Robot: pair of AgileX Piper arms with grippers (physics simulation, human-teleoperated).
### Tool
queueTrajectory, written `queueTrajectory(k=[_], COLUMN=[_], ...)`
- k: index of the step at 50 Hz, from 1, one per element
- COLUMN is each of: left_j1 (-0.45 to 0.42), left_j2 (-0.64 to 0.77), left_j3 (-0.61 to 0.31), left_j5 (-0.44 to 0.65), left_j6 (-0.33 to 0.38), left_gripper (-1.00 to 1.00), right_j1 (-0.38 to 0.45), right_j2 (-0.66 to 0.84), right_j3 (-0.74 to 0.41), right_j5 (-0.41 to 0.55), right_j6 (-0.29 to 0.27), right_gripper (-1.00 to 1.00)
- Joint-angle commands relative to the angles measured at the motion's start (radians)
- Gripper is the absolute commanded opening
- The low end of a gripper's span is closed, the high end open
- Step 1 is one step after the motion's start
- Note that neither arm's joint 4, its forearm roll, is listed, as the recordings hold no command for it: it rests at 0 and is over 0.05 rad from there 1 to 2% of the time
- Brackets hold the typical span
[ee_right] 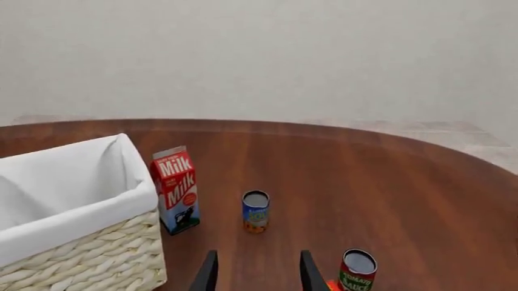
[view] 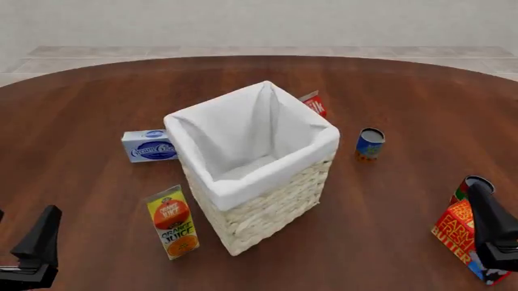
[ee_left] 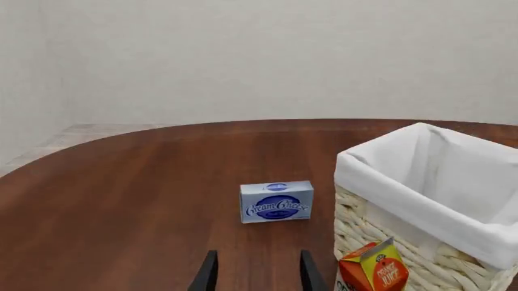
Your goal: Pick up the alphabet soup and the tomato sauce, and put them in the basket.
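The tomato sauce (ee_right: 357, 271), a red and green can, stands just beside my right gripper (ee_right: 257, 276), whose fingers are open with nothing between them. In the front view the tomato sauce (view: 465, 188) peeks out at the right edge, partly hidden by the right arm (view: 489, 227). The alphabet soup (view: 370, 143), a blue can with an orange base, stands alone to the right of the basket (view: 267, 206); the right wrist view has the alphabet soup (ee_right: 256, 211) further ahead. My left gripper (ee_left: 257, 277) is open and empty, low at the near left, facing the basket (ee_left: 364, 230).
An orange juice carton (view: 172, 221) stands in front of the basket's left corner. A cream cheese box (view: 149, 145) lies to its left. A milk carton (view: 314, 103) stands behind it. A butter box (view: 457, 233) sits by the tomato sauce under the right arm.
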Motion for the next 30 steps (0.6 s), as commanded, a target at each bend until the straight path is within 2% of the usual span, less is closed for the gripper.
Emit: queueTrajectory(k=[1, 10, 13, 16, 21, 26, 30], left_j1=[0.0, 0.0, 0.0, 0.0, 0.0, 0.0, 0.0], left_j2=[0.0, 0.0, 0.0, 0.0, 0.0, 0.0, 0.0], left_j3=[0.0, 0.0, 0.0, 0.0, 0.0, 0.0, 0.0], left_j5=[0.0, 0.0, 0.0, 0.0, 0.0, 0.0, 0.0], left_j6=[0.0, 0.0, 0.0, 0.0, 0.0, 0.0, 0.0], left_gripper=[1.0, 1.0, 1.0, 1.0, 1.0, 1.0, 1.0], right_j1=[-0.003, 0.009, 0.006, 0.017, 0.033, 0.029, 0.024], right_j2=[0.046, 0.108, 0.152, 0.182, 0.233, 0.317, 0.367], right_j3=[-0.119, -0.213, -0.254, -0.297, -0.348, -0.391, -0.419], right_j5=[0.086, 0.168, 0.195, 0.222, 0.249, 0.277, 0.294], right_j6=[0.004, -0.003, -0.042, -0.016, -0.048, -0.019, 0.026], right_gripper=[1.0, 1.0, 1.0, 1.0, 1.0, 1.0, 1.0])
